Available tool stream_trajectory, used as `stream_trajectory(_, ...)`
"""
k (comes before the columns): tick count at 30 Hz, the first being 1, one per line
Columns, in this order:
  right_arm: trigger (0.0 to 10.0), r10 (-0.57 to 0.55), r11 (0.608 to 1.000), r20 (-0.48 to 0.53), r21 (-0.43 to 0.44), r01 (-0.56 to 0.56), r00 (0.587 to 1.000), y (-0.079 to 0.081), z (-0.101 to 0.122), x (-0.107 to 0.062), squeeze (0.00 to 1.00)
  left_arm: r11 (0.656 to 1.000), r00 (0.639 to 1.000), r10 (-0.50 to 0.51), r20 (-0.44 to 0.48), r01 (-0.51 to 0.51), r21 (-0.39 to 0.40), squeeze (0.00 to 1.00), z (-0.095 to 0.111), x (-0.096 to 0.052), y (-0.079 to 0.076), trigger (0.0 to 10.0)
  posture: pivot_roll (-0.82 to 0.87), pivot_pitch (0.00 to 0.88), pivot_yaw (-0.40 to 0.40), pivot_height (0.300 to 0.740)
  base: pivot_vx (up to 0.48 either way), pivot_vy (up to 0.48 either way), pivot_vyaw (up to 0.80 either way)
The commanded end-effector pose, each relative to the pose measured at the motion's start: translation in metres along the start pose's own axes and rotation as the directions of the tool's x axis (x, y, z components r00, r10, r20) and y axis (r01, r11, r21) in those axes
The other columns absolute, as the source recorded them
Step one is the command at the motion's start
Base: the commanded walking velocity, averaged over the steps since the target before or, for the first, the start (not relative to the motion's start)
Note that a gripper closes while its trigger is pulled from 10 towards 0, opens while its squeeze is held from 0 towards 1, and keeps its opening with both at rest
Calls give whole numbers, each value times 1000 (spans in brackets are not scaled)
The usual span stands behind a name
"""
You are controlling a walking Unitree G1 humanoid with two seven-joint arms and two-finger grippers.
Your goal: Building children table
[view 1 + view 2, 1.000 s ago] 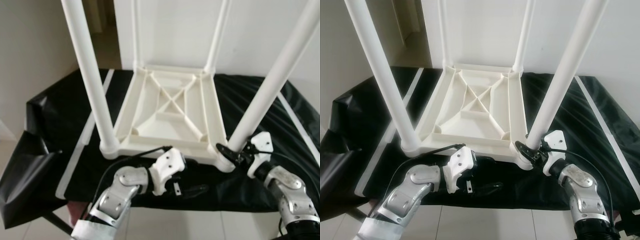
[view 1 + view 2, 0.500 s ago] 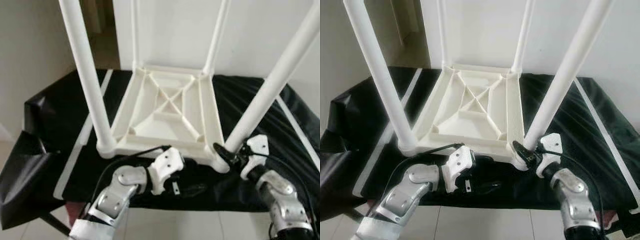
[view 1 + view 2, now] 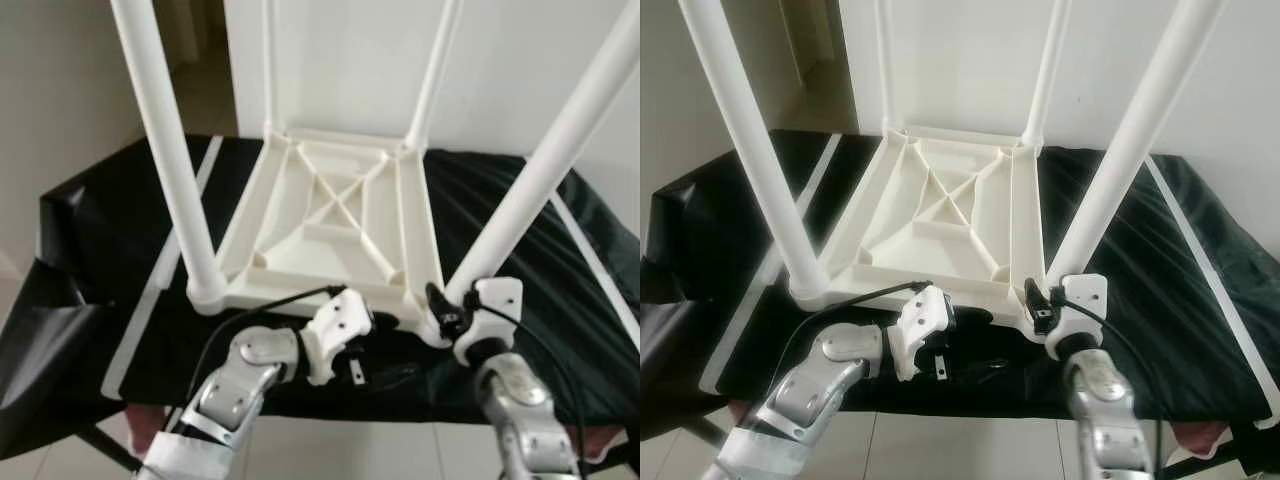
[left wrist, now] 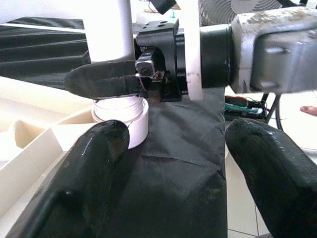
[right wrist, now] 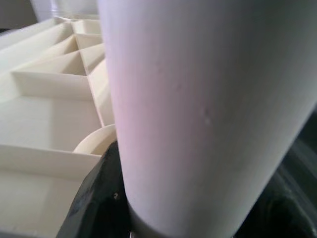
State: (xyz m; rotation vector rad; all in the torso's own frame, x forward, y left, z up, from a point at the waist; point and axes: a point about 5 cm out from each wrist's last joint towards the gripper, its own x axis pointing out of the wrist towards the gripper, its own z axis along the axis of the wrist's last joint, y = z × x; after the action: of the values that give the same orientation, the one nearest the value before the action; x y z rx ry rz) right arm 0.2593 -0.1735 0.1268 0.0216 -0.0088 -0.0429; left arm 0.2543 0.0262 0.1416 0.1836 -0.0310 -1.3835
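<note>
On the black cloth (image 3: 120,250), the upturned table top (image 3: 335,225) rests legs-up; right gripper (image 3: 447,312) clamps the near-right leg (image 3: 530,190) to seat it, left gripper (image 3: 385,375) waits open.

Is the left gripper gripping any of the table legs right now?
No. The left gripper is open over the black cloth, with nothing between its fingers, while the right gripper clamps the near right leg.

White wall (image 3: 330,50) behind — pale tiled floor (image 3: 330,450) below.
</note>
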Motion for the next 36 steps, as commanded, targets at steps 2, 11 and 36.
stream_trajectory(2,10000,-196,979,-93,35,200,976,0,-14,-6,0,1000,1000,9,4,-8,-13,0,2,1,-1,10000,-23,0,-40,740,0,0,0)
stream_trajectory(11,10000,-211,972,-73,93,218,975,17,-5,-6,0,1000,1000,-1,31,2,-22,0,9,3,-2,10000,-20,0,-26,740,0,0,0)
stream_trajectory(36,10000,201,980,25,8,-201,979,-5,17,-13,0,1000,999,-18,34,19,-21,0,14,3,-2,10000,-34,0,-13,740,0,0,0)
